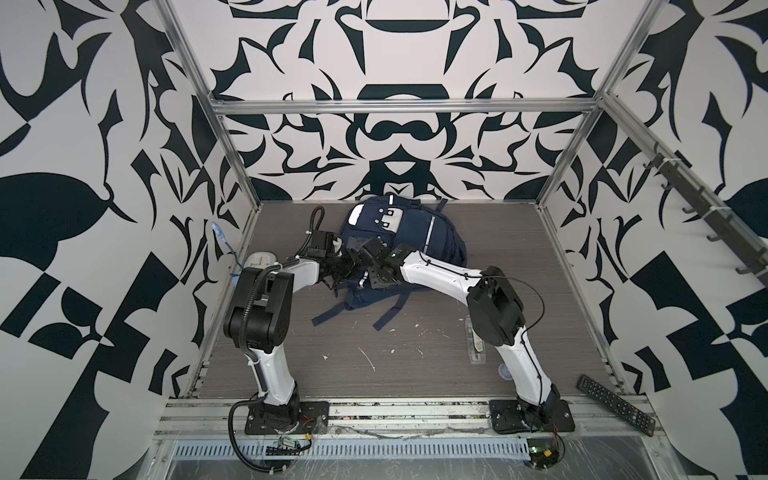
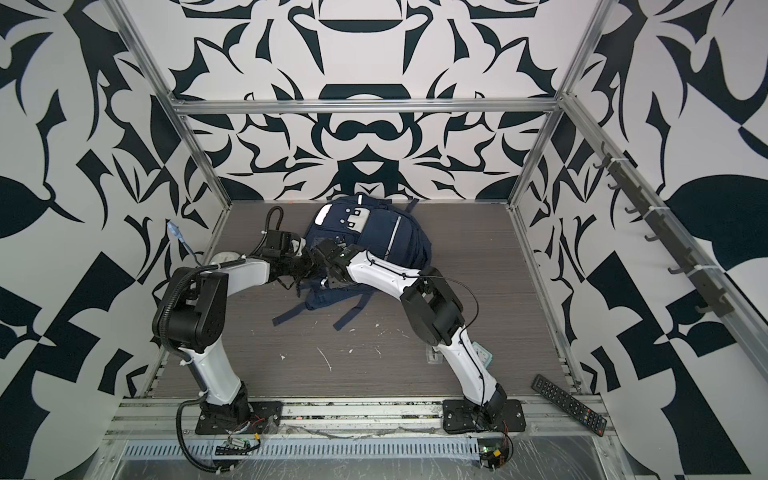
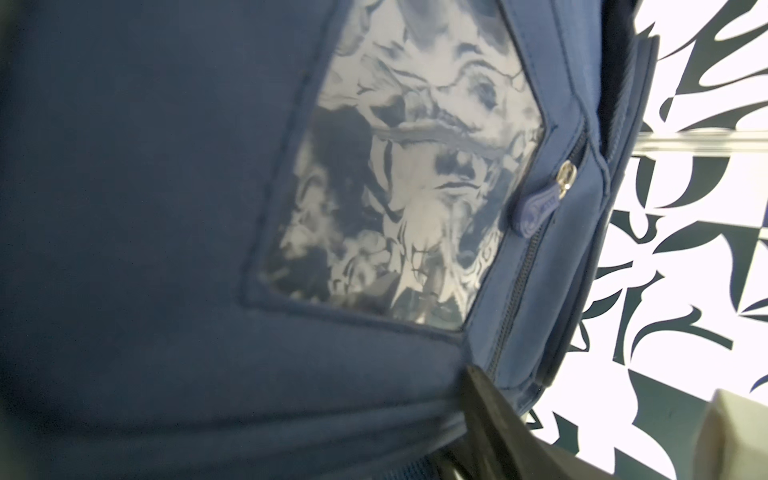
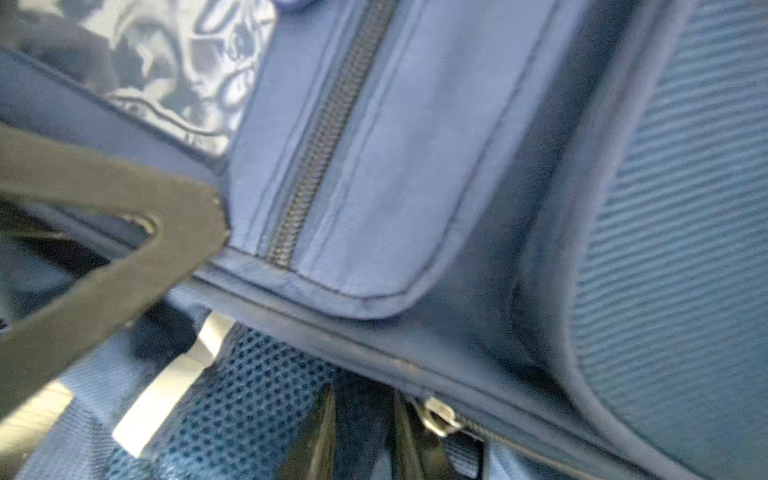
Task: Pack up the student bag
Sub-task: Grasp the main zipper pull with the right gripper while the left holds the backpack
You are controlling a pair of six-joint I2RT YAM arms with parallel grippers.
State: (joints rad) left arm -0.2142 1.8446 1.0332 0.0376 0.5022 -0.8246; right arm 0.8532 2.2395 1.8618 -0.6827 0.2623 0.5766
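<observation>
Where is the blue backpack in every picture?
In a top view: the student bag lies near the picture's centre.
In a top view: same bag, a bit left of centre.
Left wrist: fills all but the right edge.
Right wrist: fills almost the whole picture.
Landmark: its shiny window, seen in both wrist views.
</observation>
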